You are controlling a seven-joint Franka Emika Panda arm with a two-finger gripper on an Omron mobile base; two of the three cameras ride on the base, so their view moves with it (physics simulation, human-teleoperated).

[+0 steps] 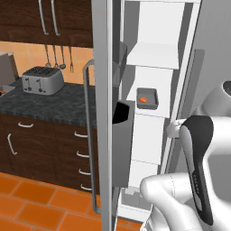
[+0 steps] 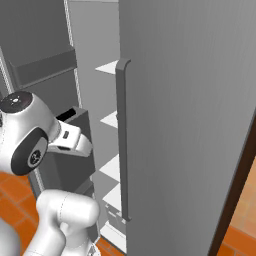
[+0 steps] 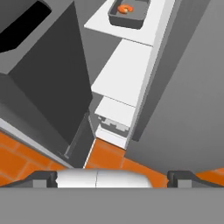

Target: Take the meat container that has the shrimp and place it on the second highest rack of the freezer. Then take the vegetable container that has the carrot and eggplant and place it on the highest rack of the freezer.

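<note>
Resting on freezer (image 1: 155, 85) shelf: grey container (image 1: 147, 98) holding shrimp (image 1: 143, 99); gripper (image 3: 112, 176) jaws spread wide, empty, well above floor.

The white arm (image 1: 198, 171) is folded upward, its pincer (image 3: 113, 178) spread wide, empty.

One freezer (image 1: 153, 90), door open — one long bar handle (image 1: 89, 135) on that door, centre-left of the left base view. Two dark door bins: one mid-frame (image 1: 122, 144), one smaller above it (image 1: 121, 61). Inside, one dark tray (image 1: 147, 98) w/ one shrimp (image 1: 143, 99), centre of frame. One toaster (image 1: 43, 80) on one dark counter (image 1: 49, 106), left side. Four utensils (image 1: 54, 56) hanging upper left. Two cabinet handles (image 1: 48, 18) at top left, four drawer pulls (image 1: 81, 160) stacked lower centre-left — approx. count.
</note>
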